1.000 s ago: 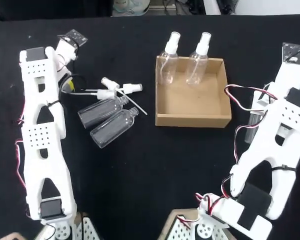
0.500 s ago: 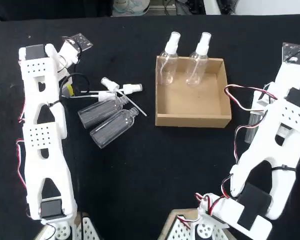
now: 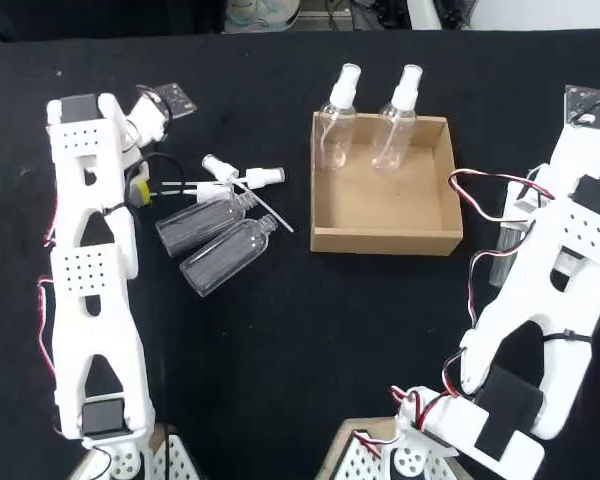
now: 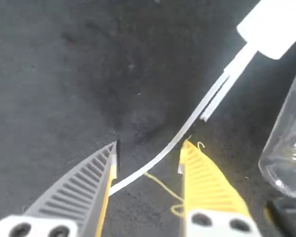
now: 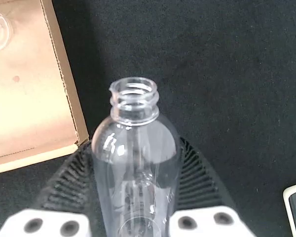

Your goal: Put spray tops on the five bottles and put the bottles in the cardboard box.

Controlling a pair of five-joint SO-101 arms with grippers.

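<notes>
My left gripper (image 4: 148,148) is open just above the black table, its jaws on either side of the thin white dip tube (image 4: 197,116) of a spray top (image 4: 274,29). In the high view this gripper (image 3: 140,187) sits left of three loose spray tops (image 3: 242,177) and two uncapped bottles (image 3: 215,240) lying on their sides. My right gripper (image 5: 135,153) is shut on a clear uncapped bottle (image 5: 133,98), held right of the cardboard box (image 3: 385,240). Two bottles with spray tops (image 3: 365,120) stand along the box's far wall.
The box's near corner (image 5: 64,98) lies close beside the held bottle. A clear bottle's edge (image 4: 288,148) is near my left gripper. The right arm's red and white wires (image 3: 490,195) hang beside the box. Bare black table stretches between the two arms.
The left arm's wrist has swung a little to the right and towards the loose spray tops. The right arm, the box and the bottles have stayed put.
</notes>
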